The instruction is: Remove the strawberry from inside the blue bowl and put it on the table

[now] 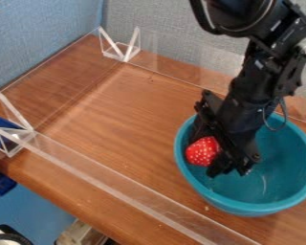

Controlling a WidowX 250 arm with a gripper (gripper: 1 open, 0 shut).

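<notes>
Within the blue bowl (277, 191): strawberry (202, 150) in the gripper's grasp

Low clear acrylic walls (130, 188) edge the wood-grain table (111, 120), with triangular brackets (11, 137) at the corners; one wall runs between bowl and camera. The gripper (217, 151) is closed on the strawberry, its dark fingers against the fruit's side. Strawberry observed just inside the bowl's rim; its height above the bottom cannot be determined. No other contents noted.

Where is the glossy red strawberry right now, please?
In the camera view, the glossy red strawberry is right of centre, at the black robot gripper's fingertips, by the left side of the round teal-blue plastic bowl.
</notes>
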